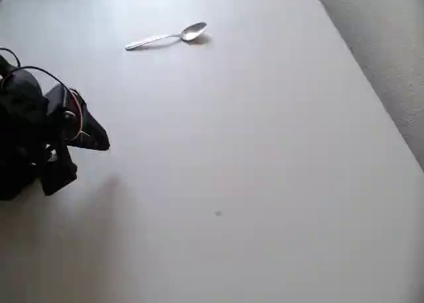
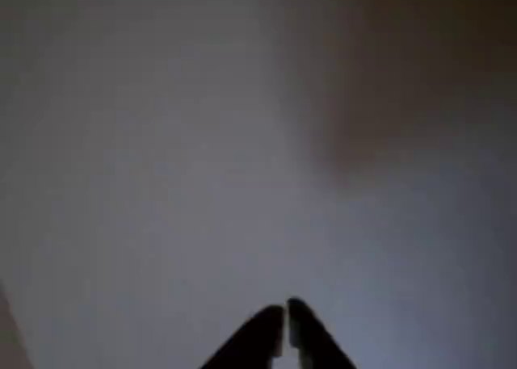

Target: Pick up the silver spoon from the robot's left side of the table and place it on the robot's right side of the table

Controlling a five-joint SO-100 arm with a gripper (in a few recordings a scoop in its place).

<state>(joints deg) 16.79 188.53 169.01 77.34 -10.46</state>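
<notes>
The silver spoon (image 1: 169,36) lies flat on the white table (image 1: 252,170) near the top of the overhead view, bowl to the right, handle running left. My black gripper (image 1: 99,142) sits folded at the left edge of that view, well below and left of the spoon, nothing in it. In the wrist view the two dark fingertips of the gripper (image 2: 285,320) meet at the bottom centre, shut, over blurred bare tabletop.
The table's straight edge runs diagonally down the right side of the overhead view, with grey carpet (image 1: 391,58) beyond it. A tiny dark speck (image 1: 218,213) marks the tabletop below centre. Black cables loop over the arm at the left.
</notes>
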